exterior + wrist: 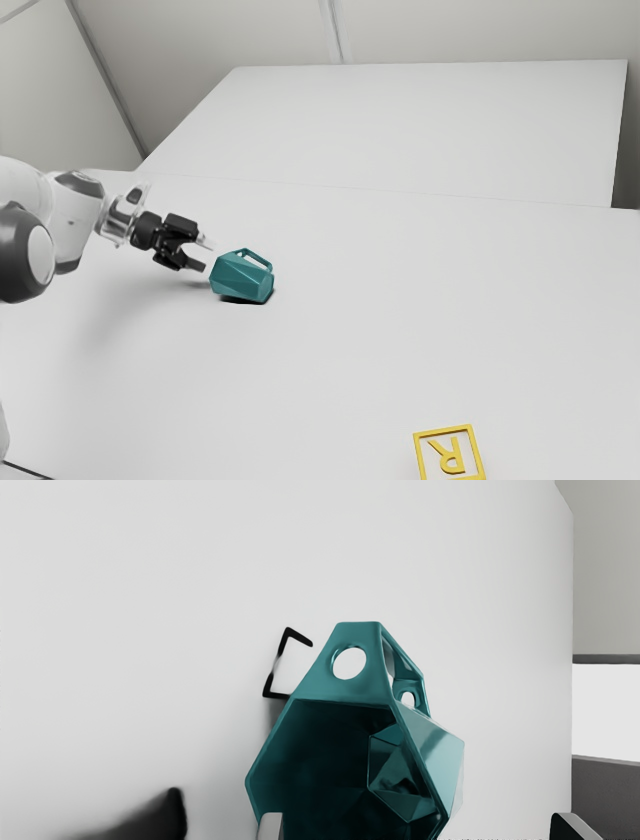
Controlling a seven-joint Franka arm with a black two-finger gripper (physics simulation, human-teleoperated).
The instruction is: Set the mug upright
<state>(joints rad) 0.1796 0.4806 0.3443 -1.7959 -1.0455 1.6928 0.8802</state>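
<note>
Mug (238,279) on its side

Here's your exterior view, set at the arm's (80,225) side, well back from the mug (238,277) and above it, looking down across the counter (400,300)! Over to your wrist view, riding on the hand (206,255), far nearer the mug and facing straight into its open mouth! You get the mug, the counter around it and the fingertips near it in both.

The white arm (85,225) reaches out over the tabletop (400,310), and its black gripper (207,255) has two fingers spread wide apart.
</note>
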